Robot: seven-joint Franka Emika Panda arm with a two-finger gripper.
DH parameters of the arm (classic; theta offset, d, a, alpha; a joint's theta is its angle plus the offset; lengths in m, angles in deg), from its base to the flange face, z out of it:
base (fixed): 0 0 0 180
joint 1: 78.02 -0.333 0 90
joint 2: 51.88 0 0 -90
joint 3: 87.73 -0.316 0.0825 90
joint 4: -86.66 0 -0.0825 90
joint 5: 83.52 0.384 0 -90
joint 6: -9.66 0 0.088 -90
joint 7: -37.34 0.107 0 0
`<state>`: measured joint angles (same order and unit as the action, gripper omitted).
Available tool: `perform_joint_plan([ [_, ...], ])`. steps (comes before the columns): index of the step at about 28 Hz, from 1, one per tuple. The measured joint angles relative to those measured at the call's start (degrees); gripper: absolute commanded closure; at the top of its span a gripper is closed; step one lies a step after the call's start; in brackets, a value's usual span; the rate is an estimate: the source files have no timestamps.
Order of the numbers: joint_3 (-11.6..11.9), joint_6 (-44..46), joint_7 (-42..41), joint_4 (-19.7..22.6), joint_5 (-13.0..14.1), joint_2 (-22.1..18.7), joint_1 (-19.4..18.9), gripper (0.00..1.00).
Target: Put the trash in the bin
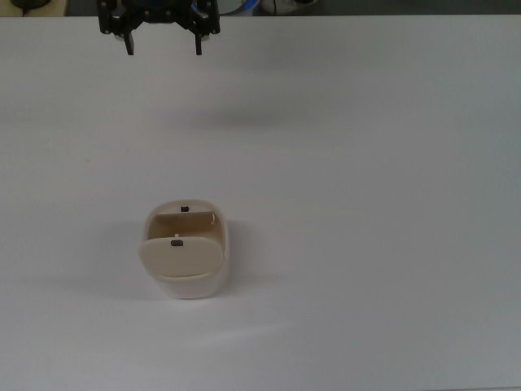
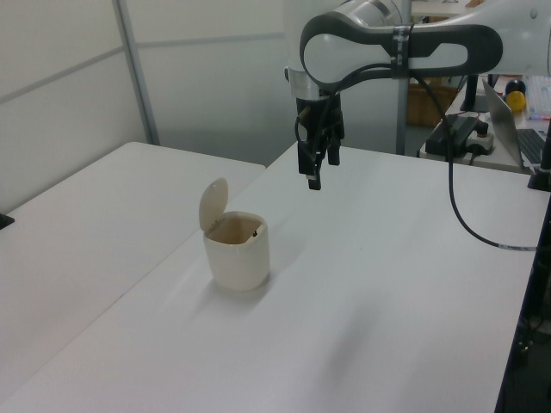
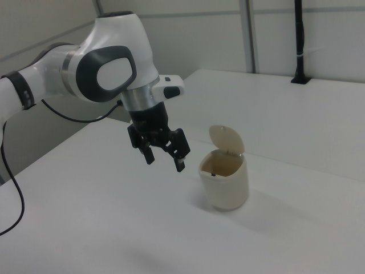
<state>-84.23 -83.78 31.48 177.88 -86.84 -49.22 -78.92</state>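
The cream-beige bin (image 1: 192,287) stands on the white table with its flap lid (image 1: 181,256) swung up, and its mouth shows only bare inner walls. The trash is hidden in every view. My gripper (image 1: 163,47) is open and holds nothing, near the top view's upper edge and well away from the bin. In the left view the gripper (image 2: 314,179) hangs high over the table, to the right of and above the bin (image 2: 237,258). In the right view the gripper (image 3: 165,164) hovers left of the bin (image 3: 227,185), fingers spread.
The white table (image 1: 366,204) spreads on all sides of the bin. A black cable (image 2: 469,232) trails from the arm over the table's far right in the left view. A second white table (image 2: 77,224) adjoins on the left view's left.
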Motion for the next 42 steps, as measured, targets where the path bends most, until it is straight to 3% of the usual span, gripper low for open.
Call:
perform_joint_plan([
  [13, 1.5, 0.0, 0.3, -0.5, 0.3, -0.3, 0.1, 0.0],
  [42, 1.8, 0.0, 0.4, -0.5, 0.5, -1.2, 0.1, 0.0],
])
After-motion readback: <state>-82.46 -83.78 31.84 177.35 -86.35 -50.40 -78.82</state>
